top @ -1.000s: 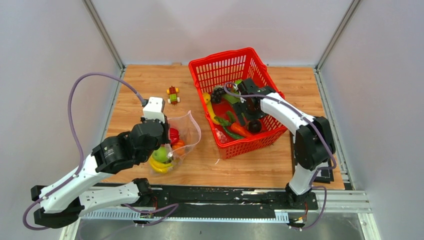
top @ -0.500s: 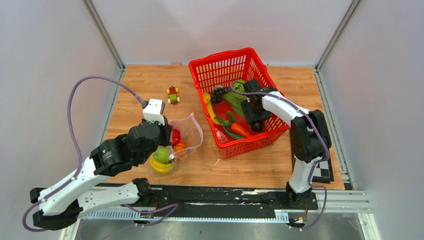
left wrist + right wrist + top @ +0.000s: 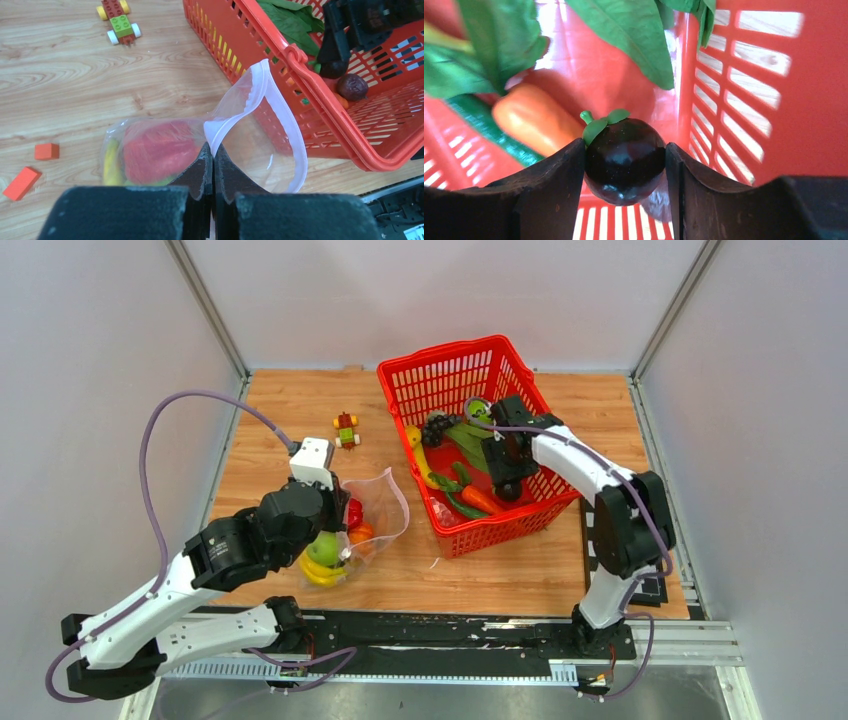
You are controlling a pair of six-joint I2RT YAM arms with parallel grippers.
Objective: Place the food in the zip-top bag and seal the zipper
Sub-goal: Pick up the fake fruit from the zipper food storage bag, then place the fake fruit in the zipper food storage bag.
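Left wrist view: zip-top bag (image 3: pixel 255 145) mouth gapes toward the basket (image 3: pixel 325 102).

The left hand (image 3: pixel 213 156) has fingers pressed together; the right hand (image 3: pixel 624 156), arm extended forward, holds them parted.

Right gripper (image 3: pixel 625 167): fingers (image 3: pixel 555 187) closed against both sides of a dark purple round fruit (image 3: pixel 624 155) with a green leaf cap. Orange vegetable (image 3: pixel 531 125) lies behind it to the left, beside a dark green piece (image 3: pixel 484 127). Green leaves (image 3: pixel 634 35) sit above. Red basket wall (image 3: pixel 734 100) stands at right.
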